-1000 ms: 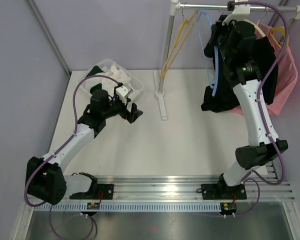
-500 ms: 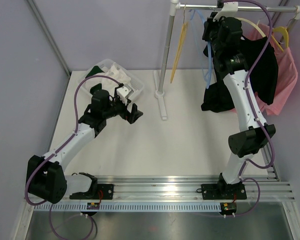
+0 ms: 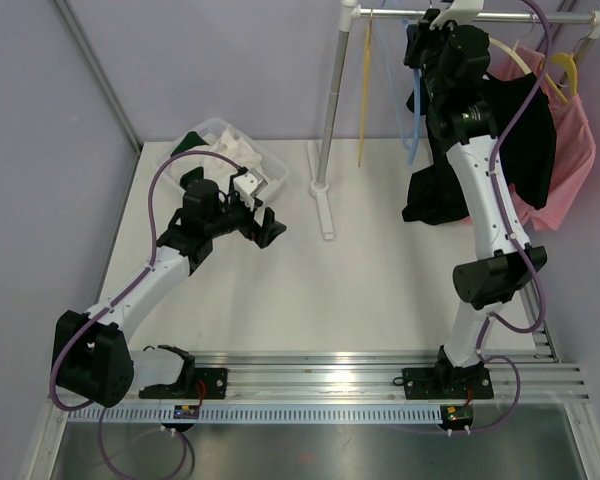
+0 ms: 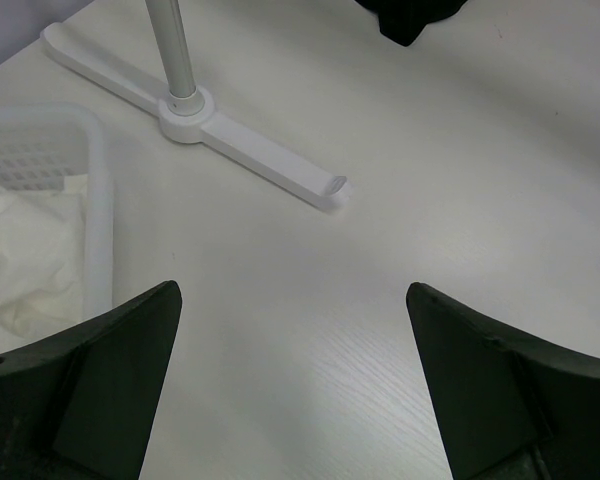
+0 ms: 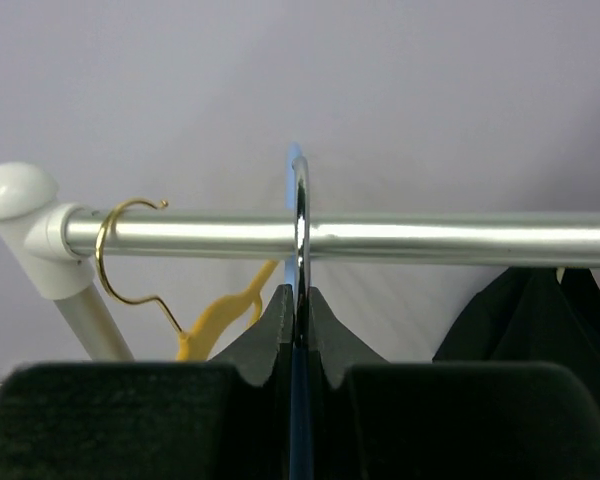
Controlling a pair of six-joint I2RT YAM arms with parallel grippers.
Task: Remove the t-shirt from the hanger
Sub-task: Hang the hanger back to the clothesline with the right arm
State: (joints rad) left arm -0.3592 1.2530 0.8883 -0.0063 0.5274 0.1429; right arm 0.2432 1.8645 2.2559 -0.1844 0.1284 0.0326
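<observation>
The black t-shirt [image 3: 535, 140] hangs from the rail [image 3: 540, 17] at the far right of the worktop [image 3: 380, 290], draped behind the right arm, with a pink garment [image 3: 572, 160] beyond it. Which hanger carries it cannot be told from above. The right wrist camera shows what the top view hides: the right gripper [image 5: 298, 300] has its jaws pressed together on a chrome hook [image 5: 300, 215] looped over the rail, with blue plastic behind the hook. The t-shirt is just to the right and a yellow hanger [image 5: 220, 315] to the left. The left gripper [image 4: 290, 295] hovers with jaws spread above the worktop, near the rack's foot [image 4: 270, 165] and the basket [image 4: 98, 200].
</observation>
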